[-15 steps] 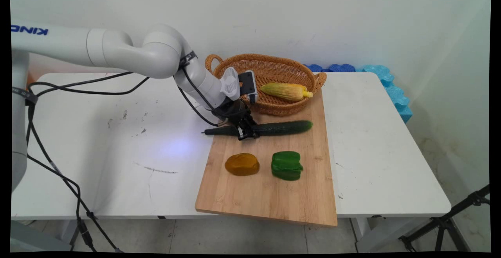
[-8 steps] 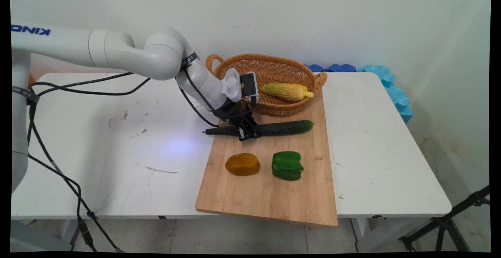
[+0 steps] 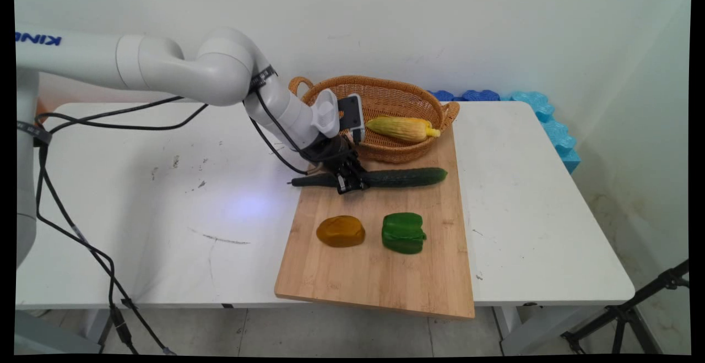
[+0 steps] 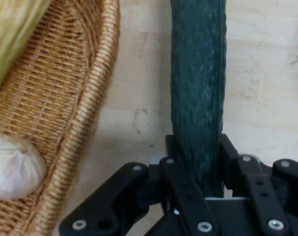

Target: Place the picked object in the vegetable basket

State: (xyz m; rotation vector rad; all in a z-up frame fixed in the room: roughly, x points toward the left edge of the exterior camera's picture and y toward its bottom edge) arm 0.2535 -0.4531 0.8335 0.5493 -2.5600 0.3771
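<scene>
Wooden board (image 3: 380, 264): hand (image 3: 350, 184) clamped round cucumber (image 3: 405, 177), beside basket (image 3: 385, 96).

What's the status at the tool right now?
Tool shut on long dark green cucumber. Cucumber lies across far end of bamboo cutting board. Woven wicker basket beside it, holding yellow corn cob.

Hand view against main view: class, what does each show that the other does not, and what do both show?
Only the hand view shows a white garlic bulb in the basket. Only the main view shows the green pepper, the orange-brown vegetable and the whole cutting board on the white table. Both show the end effector shut on the cucumber, beside the basket holding the corn.
</scene>
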